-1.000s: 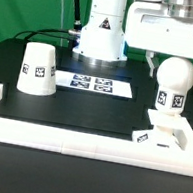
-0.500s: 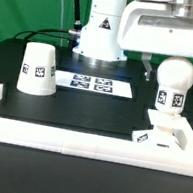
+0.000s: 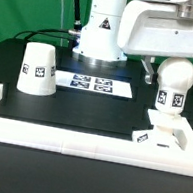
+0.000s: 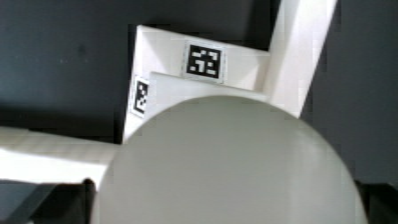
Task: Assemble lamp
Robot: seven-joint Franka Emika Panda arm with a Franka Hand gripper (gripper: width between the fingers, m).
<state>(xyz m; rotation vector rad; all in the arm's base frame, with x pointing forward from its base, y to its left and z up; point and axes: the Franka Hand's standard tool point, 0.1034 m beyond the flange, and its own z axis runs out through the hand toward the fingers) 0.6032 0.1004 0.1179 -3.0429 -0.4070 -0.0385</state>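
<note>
The arm (image 3: 168, 31) is reaching down from above at the exterior view's right, its white hand hanging level and pointing straight down at the worktop (image 3: 94, 110). The fingers (image 3: 176, 69) are standing wide, one dark tip on each side of the bulb (image 3: 173, 88), level with its round head; a thin gap is showing beside the right tip, so they are straddling it and not squeezing it. The bulb is sitting directly between and below the fingers, standing upright with its neck down and a square tag facing the camera on that neck. Its neck is resting on the small square base (image 3: 161, 137), which is lying flat under the fingers against the front rail (image 3: 68, 138). In the wrist view the bulb's head (image 4: 222, 160) is filling much of the picture as a smooth pale dome, and the base (image 4: 187, 68) is showing beyond it with two tags on its faces. The shade (image 3: 38, 68) is standing mouth down, well apart from the fingers, toward the exterior view's left, with the marker board (image 3: 92, 84) lying between it and the fingers.
</note>
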